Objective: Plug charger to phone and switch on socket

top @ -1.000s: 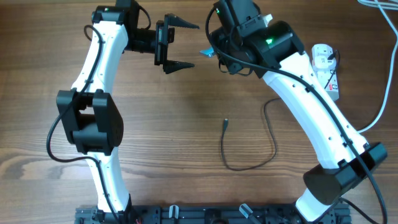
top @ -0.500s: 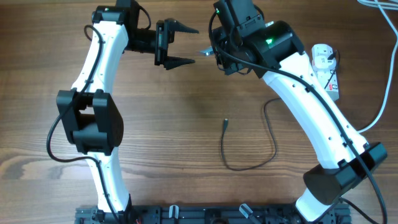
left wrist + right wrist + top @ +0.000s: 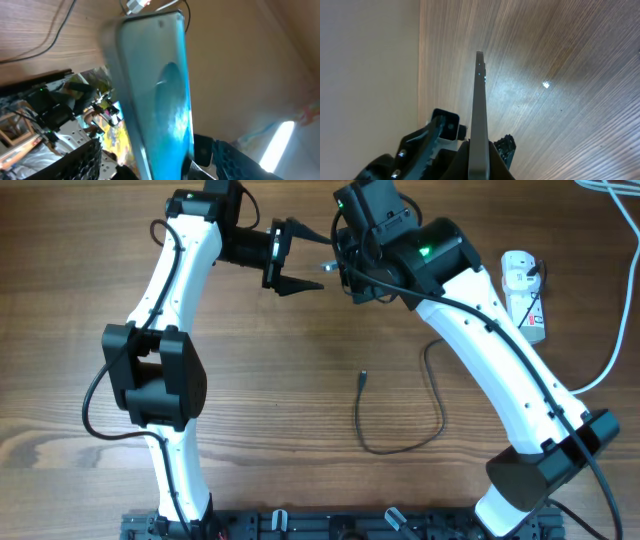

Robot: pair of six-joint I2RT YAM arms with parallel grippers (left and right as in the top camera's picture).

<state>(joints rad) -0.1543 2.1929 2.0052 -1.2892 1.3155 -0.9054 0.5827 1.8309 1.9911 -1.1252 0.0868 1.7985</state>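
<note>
My right gripper (image 3: 343,265) is shut on the phone (image 3: 327,267) and holds it edge-on above the table's far side. In the right wrist view the phone (image 3: 479,110) is a thin grey edge rising from between my fingers (image 3: 479,150). My left gripper (image 3: 314,261) is open, one finger on each side of the phone's free end. In the left wrist view the turquoise phone (image 3: 160,95) stands between the spread fingers (image 3: 165,162). The charger is a thin black cable (image 3: 400,446) lying looped on the table, its tip (image 3: 362,377) free. The white socket (image 3: 523,288) lies at the right.
The socket's thick white lead (image 3: 618,330) runs along the right edge to the top corner. The arm bases stand on a black rail (image 3: 300,525) at the front edge. Bare wood (image 3: 270,380) lies between the arms.
My left gripper has moved right, toward the right gripper, so its open fingers now flank the phone. The right gripper with the phone has shifted slightly. The charger and the socket have not moved.
</note>
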